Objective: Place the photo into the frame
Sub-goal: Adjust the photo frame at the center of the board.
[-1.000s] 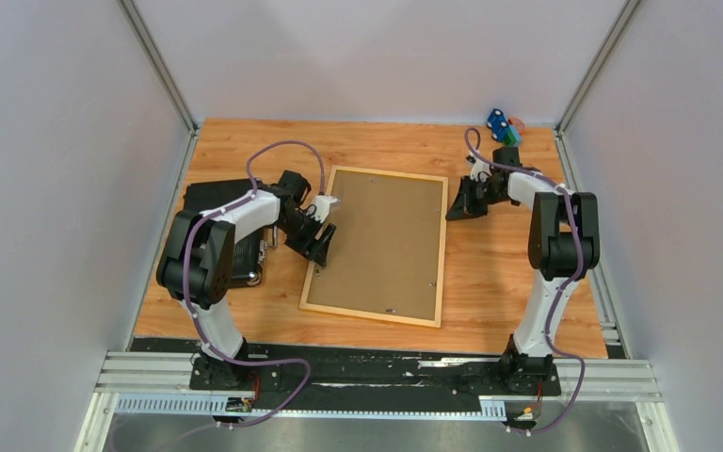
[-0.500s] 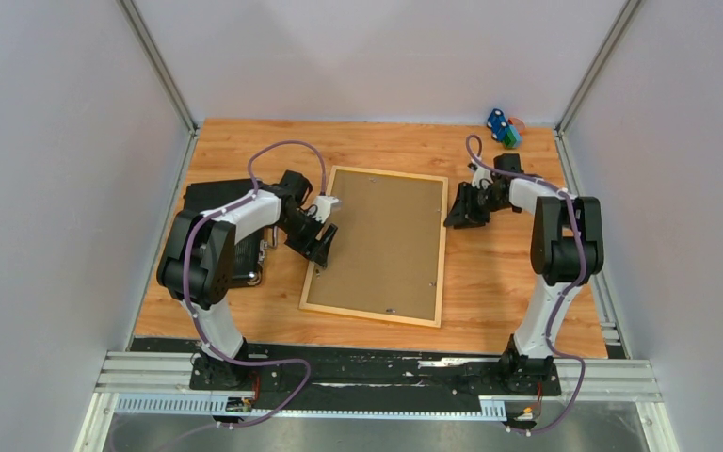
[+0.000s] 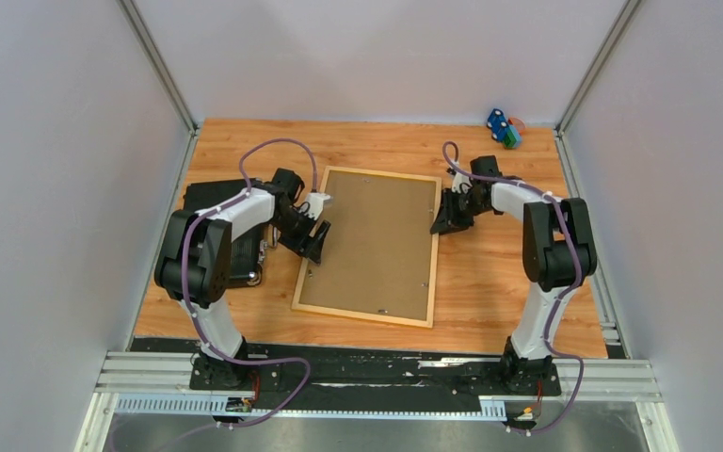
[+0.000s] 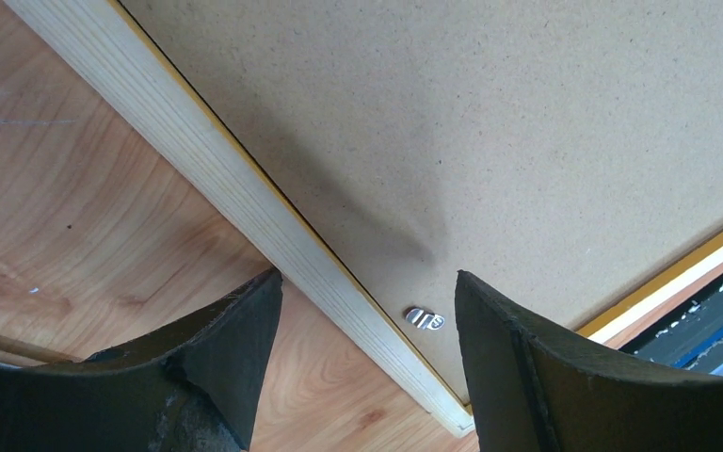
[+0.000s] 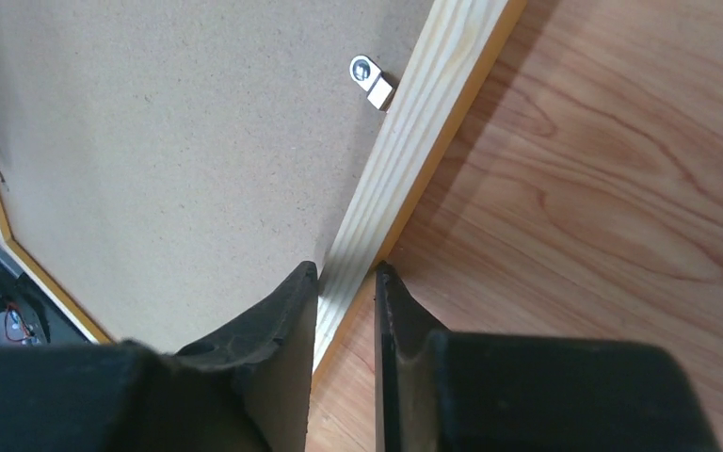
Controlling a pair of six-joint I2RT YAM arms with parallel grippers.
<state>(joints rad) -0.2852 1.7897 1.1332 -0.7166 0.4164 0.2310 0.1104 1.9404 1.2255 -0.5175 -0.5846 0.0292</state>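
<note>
The frame [image 3: 377, 174] lies face down mid-table, its brown backing board [image 3: 367, 243] filling it. The photo is hidden. My left gripper [image 3: 311, 241] is open and straddles the frame's left rail [image 4: 245, 202], one finger over the table and one over the board, the outer one touching the rail. My right gripper [image 3: 442, 224] sits at the right rail [image 5: 405, 141]. Its fingers [image 5: 287, 311] stand narrowly apart with the rail pinched between them at the tips, where the gripper [image 5: 346, 267] closes on the wood.
A black case [image 3: 215, 202] lies at the left under my left arm. Small coloured toys [image 3: 503, 127] sit at the back right corner. Metal retaining tabs [image 4: 424, 319] [image 5: 371, 80] stick out over the board's edges. Enclosure walls stand on three sides.
The right gripper moved left onto the frame's right rail and is now closing around it. The frame slid a little to the left, and the left gripper shifted left with it.
</note>
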